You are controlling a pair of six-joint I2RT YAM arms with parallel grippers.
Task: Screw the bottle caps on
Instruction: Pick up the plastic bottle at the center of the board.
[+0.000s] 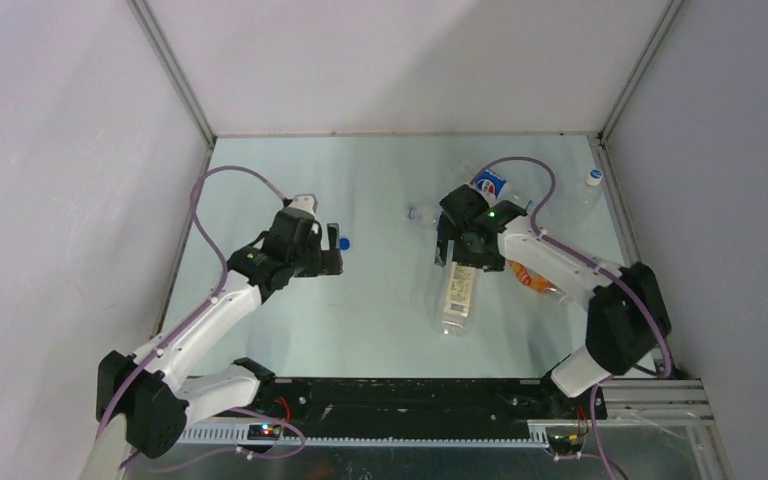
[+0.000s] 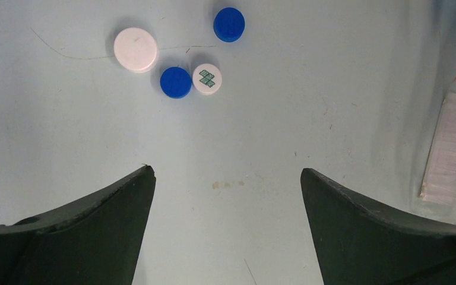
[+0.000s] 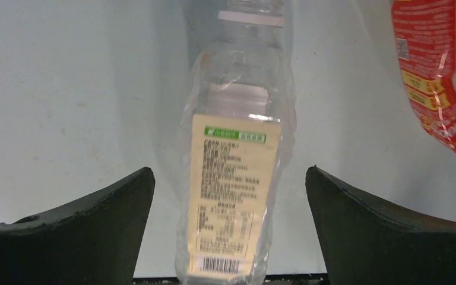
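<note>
Several bottle caps lie loose on the table ahead of my left gripper (image 2: 227, 175): a plain white cap (image 2: 135, 50), two blue caps (image 2: 176, 82) (image 2: 229, 24) and a white cap with a green mark (image 2: 207, 79). From above only one blue cap (image 1: 344, 242) shows beside the left gripper (image 1: 332, 258), which is open and empty. My right gripper (image 1: 449, 252) hangs open over a lying clear bottle with a cream label (image 1: 458, 295). In the right wrist view this bottle (image 3: 234, 178) lies between the spread fingers of the right gripper (image 3: 229, 170), with a gap on each side.
A clear bottle with an orange-red label (image 3: 433, 77) (image 1: 535, 278) lies right of the cream-labelled one. A blue-labelled bottle (image 1: 490, 185) lies behind the right arm. A blue-capped bottle (image 1: 592, 180) is near the far right wall. A bottle's edge (image 2: 451, 154) shows in the left wrist view.
</note>
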